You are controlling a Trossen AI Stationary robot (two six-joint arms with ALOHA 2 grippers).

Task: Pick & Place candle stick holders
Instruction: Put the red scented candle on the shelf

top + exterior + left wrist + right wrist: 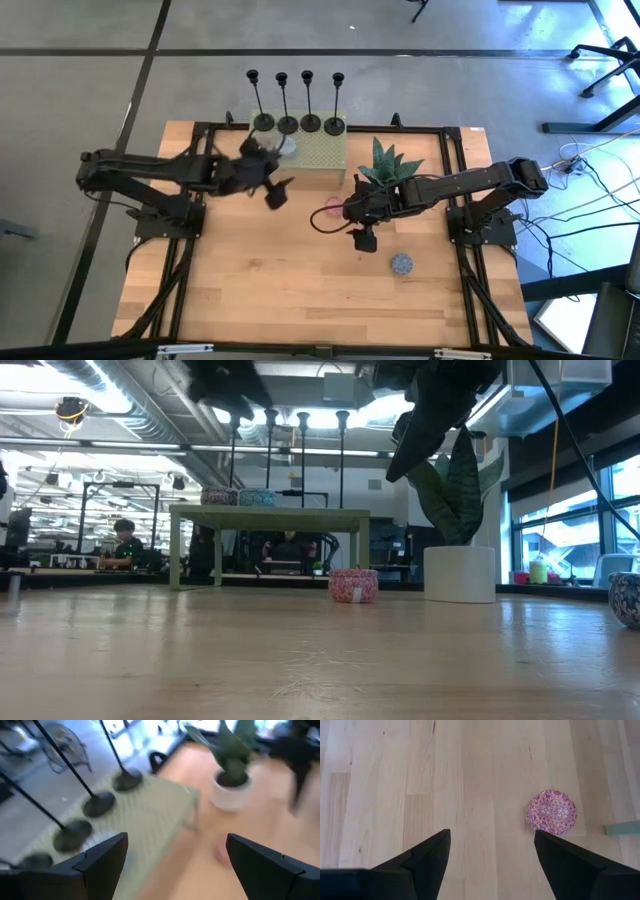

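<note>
Black candle stick holders (297,123) are lined up upper centre; left gripper (272,187), jaws spread, is not centred on any stem; right gripper (362,238) hangs spread mid-frame.

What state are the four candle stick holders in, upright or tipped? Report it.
Upright. All four candle stick holders stand in a row on the small green stand, round bases flat, stems rising straight in the low view.

Black candle stick holders (295,123), pale green stand (318,158), pink floral tin (551,812)
</note>
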